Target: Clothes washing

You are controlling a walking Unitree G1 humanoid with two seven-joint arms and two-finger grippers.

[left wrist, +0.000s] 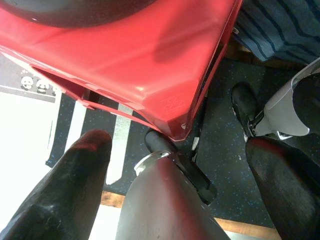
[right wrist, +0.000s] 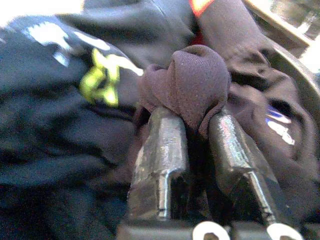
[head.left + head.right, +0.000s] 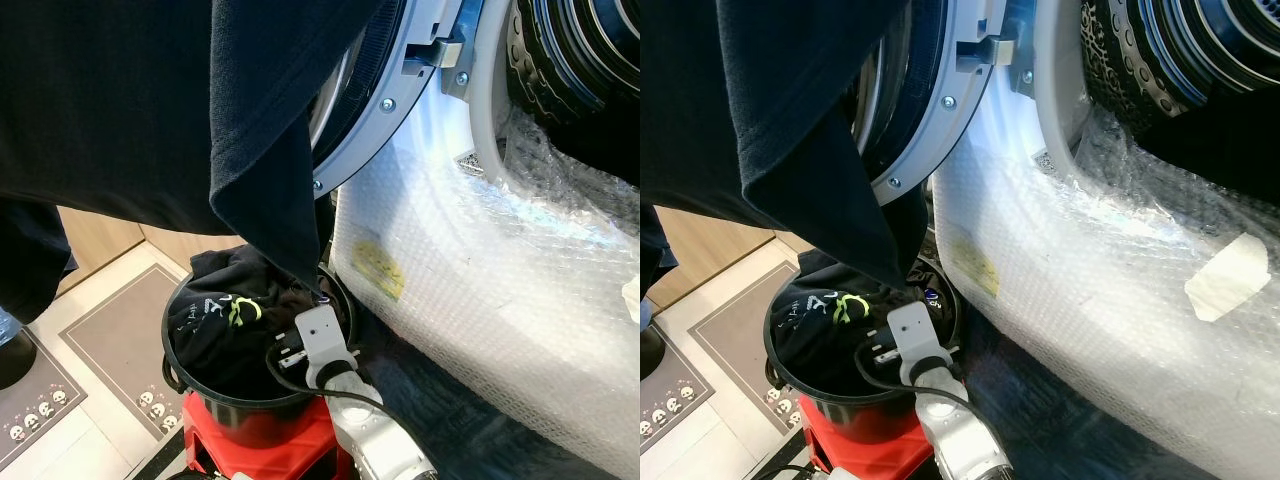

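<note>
Fingers (image 2: 165, 150) of the right gripper (image 2: 199, 131) pinch a black garment (image 2: 192, 82); lift straight toward twelve o'clock, clearing the bucket (image 3: 200, 385) rim.

you're looking at matt knitted cloth in the dark garment (image 3: 250, 150), with softer dark clothes (image 3: 830, 320) filling a glossy black plastic bucket (image 3: 240, 405). the red stool (image 1: 150, 60) is showing smooth shiny plastic. crinkly clear bubble wrap (image 3: 480, 290) is covering the washer, and the right gripper (image 2: 197, 127) is showing scuffed, dull black fingers.
</note>
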